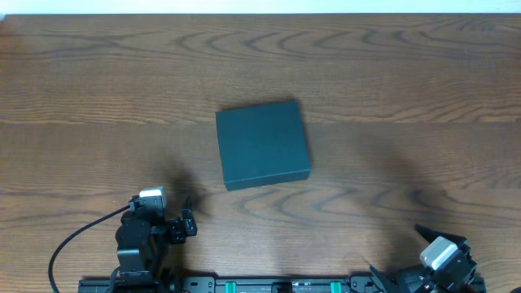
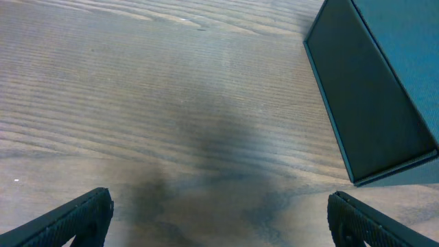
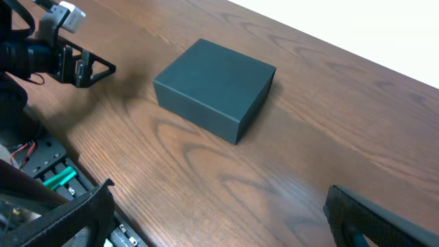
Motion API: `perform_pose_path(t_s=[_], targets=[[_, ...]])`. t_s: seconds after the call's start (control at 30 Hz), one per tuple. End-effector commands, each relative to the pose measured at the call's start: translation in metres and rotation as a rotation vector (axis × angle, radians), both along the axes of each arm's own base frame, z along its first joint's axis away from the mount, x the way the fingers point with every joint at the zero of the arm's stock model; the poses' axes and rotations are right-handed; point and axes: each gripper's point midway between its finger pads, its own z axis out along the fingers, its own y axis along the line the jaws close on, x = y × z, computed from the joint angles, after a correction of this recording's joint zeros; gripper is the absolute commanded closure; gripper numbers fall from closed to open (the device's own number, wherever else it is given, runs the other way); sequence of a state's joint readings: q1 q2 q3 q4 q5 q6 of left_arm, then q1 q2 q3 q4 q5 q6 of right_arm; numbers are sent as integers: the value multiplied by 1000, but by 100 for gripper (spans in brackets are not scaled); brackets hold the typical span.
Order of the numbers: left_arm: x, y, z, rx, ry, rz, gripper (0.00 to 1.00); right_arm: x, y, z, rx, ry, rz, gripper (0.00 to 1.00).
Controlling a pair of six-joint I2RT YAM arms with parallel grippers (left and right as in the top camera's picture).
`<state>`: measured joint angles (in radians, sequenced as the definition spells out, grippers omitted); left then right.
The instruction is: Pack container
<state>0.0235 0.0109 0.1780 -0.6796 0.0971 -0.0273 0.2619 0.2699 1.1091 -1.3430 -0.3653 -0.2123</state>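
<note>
Left gripper (image 2: pixel 219 202), right gripper (image 3: pixel 218 195) seemingly spread wide.

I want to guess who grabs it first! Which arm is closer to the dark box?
Left. The left fingers sit a short way off the box, beyond its near-left corner. The right fingers are much farther away, off to its near right.
</note>
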Motion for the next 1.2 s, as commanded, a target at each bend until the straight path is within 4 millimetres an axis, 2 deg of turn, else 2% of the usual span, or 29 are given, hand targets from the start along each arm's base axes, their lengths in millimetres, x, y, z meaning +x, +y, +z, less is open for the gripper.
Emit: perform_pose_path(t_s=[0.0, 0.1, 0.2, 0.37, 0.53, 0.77, 0.93, 1.17], targets=[[0, 3, -1, -3, -2, 21, 1, 2, -4, -1, -27, -18, -19, 1], [0, 3, -1, -3, -2, 21, 2, 13, -7, 4, -29, -59, -54, 1], [0, 3, -1, -3, -2, 21, 1, 35, -16, -7, -57, -71, -142, 1], [0, 3, -1, -3, -2, 21, 1, 72, -27, -56, -92, -32, -248, 1], [0, 3, -1, -3, -2, 21, 1, 99, -33, -106, -56, -16, -330, 1], [0, 3, -1, -3, -2, 21, 2, 119, -47, -158, 107, 66, -511, 1], [0, 3, -1, -3, -2, 20, 1, 124, -58, -181, 136, 93, -604, 1], [0, 3, -1, -3, -2, 21, 1, 127, -62, -202, 118, 118, -628, 1]])
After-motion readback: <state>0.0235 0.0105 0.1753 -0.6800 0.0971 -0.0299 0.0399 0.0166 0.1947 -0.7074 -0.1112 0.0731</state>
